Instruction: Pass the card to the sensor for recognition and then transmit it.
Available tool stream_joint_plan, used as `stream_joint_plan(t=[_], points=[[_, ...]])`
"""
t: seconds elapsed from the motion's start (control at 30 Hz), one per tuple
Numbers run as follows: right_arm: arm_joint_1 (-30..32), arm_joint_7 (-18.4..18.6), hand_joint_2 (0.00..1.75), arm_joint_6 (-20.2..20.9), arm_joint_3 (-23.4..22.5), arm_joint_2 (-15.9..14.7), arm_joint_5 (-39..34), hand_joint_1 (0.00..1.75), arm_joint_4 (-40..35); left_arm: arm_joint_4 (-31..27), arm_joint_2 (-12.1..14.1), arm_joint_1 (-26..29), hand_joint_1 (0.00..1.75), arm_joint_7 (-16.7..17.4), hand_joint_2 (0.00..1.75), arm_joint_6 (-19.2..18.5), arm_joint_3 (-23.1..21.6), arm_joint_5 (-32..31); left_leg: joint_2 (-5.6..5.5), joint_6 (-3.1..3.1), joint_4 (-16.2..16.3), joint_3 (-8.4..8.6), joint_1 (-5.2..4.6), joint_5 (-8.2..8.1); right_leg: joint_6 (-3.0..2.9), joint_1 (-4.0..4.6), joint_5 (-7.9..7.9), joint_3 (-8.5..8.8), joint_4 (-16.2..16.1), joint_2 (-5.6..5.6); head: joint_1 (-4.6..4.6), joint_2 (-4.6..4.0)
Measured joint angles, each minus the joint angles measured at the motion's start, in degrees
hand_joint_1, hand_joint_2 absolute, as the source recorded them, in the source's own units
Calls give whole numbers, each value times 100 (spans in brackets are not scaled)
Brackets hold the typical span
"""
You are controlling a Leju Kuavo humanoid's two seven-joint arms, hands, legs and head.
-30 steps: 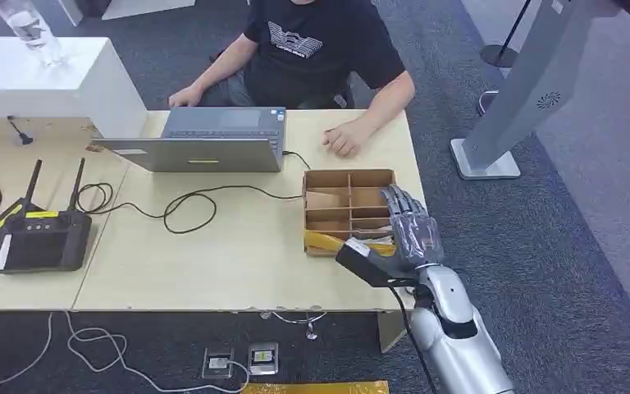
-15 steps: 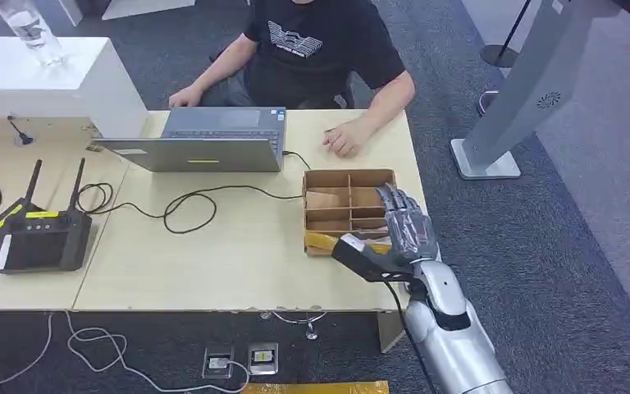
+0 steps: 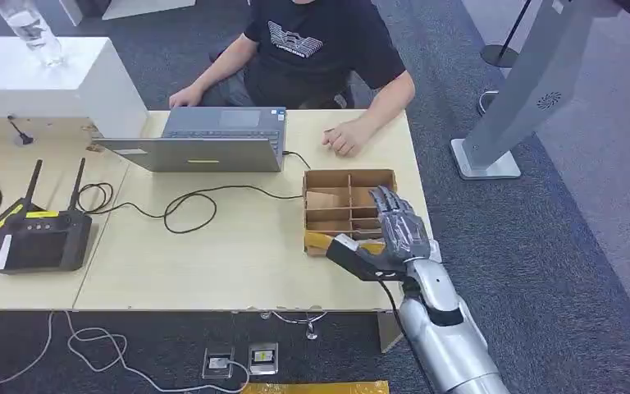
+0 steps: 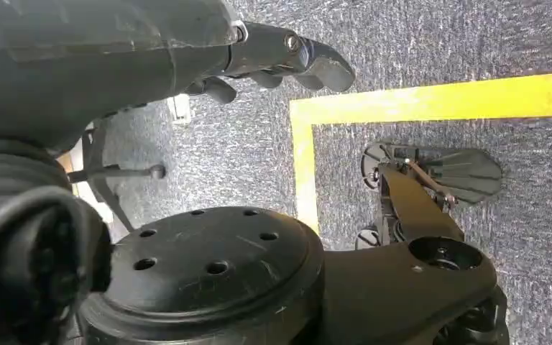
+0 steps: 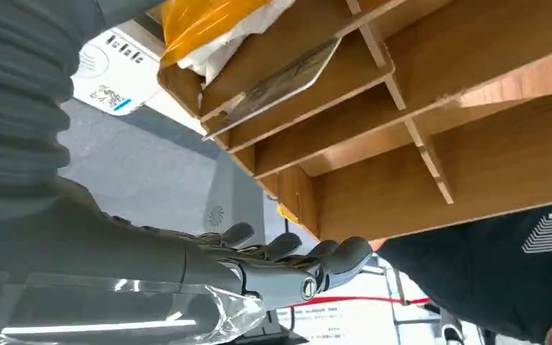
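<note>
Over the preceding second the right hand (image 3: 399,226) has drawn slightly toward the near-left, from the box's right wall to a position over its near-right compartments. It is unclenched, fingers extended and apart, holding nothing. The compartmented cardboard box (image 3: 320,178) sits on the wooden table (image 3: 238,254), near its right end. In the right wrist view a card (image 5: 280,85) stands tilted in one compartment, one edge projecting past the box rim; beside it is a yellow and white wrapper (image 5: 208,29). The print on the card cannot be read. The same view shows a white label with a QR-type code and blue mark (image 5: 111,79); its text is too small to read.

The left hand (image 4: 273,61) hangs over grey carpet (image 4: 431,43) marked with a yellow line (image 4: 431,100); its fingers are extended with nothing in them.

At the far edge of the table a person (image 3: 312,49) in a black T-shirt with a white graphic sits behind a grey laptop (image 3: 213,139). The shirt lettering is partly visible in the right wrist view, reading 'ARMANI'. On the left lies a black controller with two antennas (image 3: 37,238), bearing yellow stickers.
</note>
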Motion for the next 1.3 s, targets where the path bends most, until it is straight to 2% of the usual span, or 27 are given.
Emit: stream_joint_plan(t=[0.3, 0.33, 0.37, 0.4, 0.47, 1.3], points=[[-68, -24, 175, -22, 0, 33, -72, 3, 188, 0, 2, 0, 0, 0, 0, -2, 0, 0, 0, 0, 0, 0, 0, 0, 0, 0, 0, 0, 0, 0, 0, 0], [-69, -24, 175, -22, 0, 33, -72, 77, 203, 0, 2, 0, 0, 0, 0, -2, 0, 0, 0, 0, 0, 0, 0, 0, 0, 0, 0, 0, 0, 0, -2, 0], [-74, -26, 175, -22, 0, 37, -72, 84, 225, 0, 4, 0, 0, 0, 0, -2, 0, 0, 0, 0, 0, 0, 0, 0, 0, 0, 0, 0, 0, 0, 0, 0], [-79, -26, 175, -24, 0, 42, -72, 159, 245, 0, 4, 0, 0, 0, 0, -2, 0, 0, 0, 0, 0, 1, 0, 0, 0, 0, 0, 0, 0, 0, 0, 0], [-87, -26, 175, -24, 0, 44, -72, 175, 282, 0, 4, 0, 0, 0, 0, 0, 0, 0, 0, 0, 0, 1, 0, 0, 0, 0, 0, 0, 0, 0, 0, 0], [-91, 39, 175, -177, -4, 18, -171, 175, 590, 0, 26, 0, 0, 31, 0, -2, 0, 0, 1, 0, 0, 6, 0, 0, 0, 0, 0, 2, 0, 2, 0, 0]])
